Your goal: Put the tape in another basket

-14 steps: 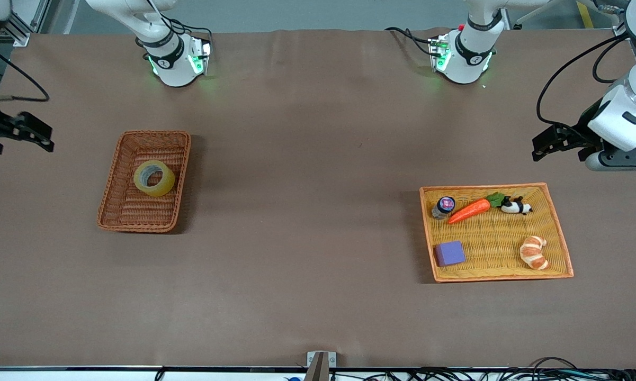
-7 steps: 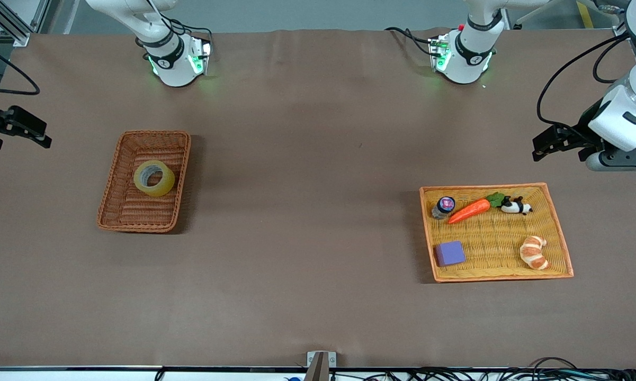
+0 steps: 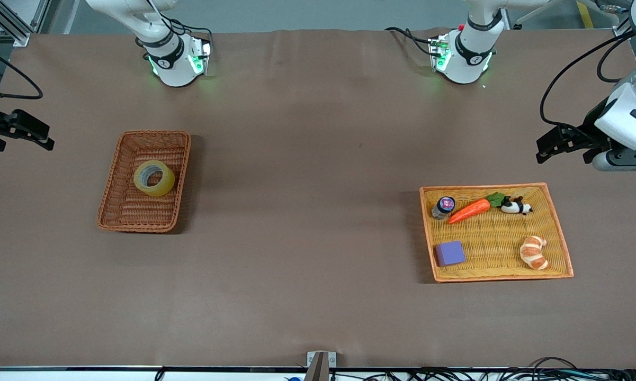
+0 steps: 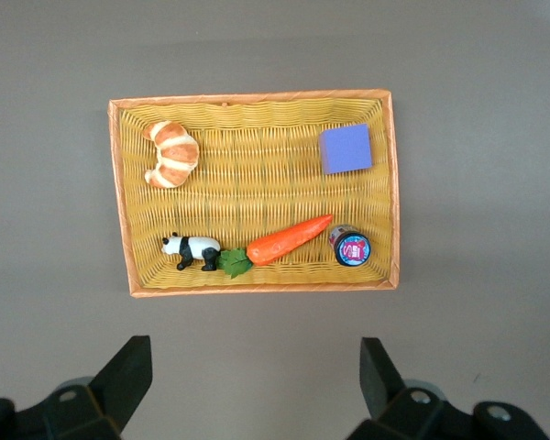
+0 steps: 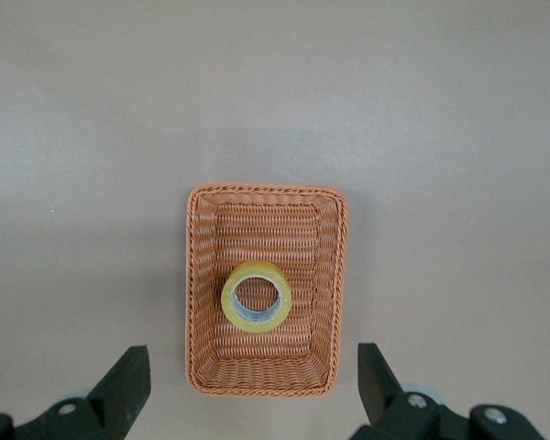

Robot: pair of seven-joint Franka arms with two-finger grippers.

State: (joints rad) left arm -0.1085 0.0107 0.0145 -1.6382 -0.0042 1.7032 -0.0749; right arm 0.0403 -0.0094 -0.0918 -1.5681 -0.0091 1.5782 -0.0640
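Brown cloth over the whole table, cables along the near edge. Toward the left arm's end, nearest the front camera: yellow tray (image 3: 558,230) holding purple cube (image 3: 450,253) and croissant (image 3: 534,252) on its near half, jar (image 3: 444,206), carrot (image 3: 468,210) and toy panda (image 3: 516,205) on its farther half. Toward the right arm's end, slightly farther: basket (image 3: 117,219), with the tape (image 3: 154,178) lying flat inside, at about 1 o'clock from the basket's middle. Farther up, both arms raised off to the table's ends: left gripper (image 4: 255,371) hanging above the cloth by the tray, jaws spread wide, empty; right gripper (image 5: 252,378) high above the basket's surroundings, jaws likewise spread, empty. Judged: tape placed, task looks essentially finished. Next: nothing but parking both arms.
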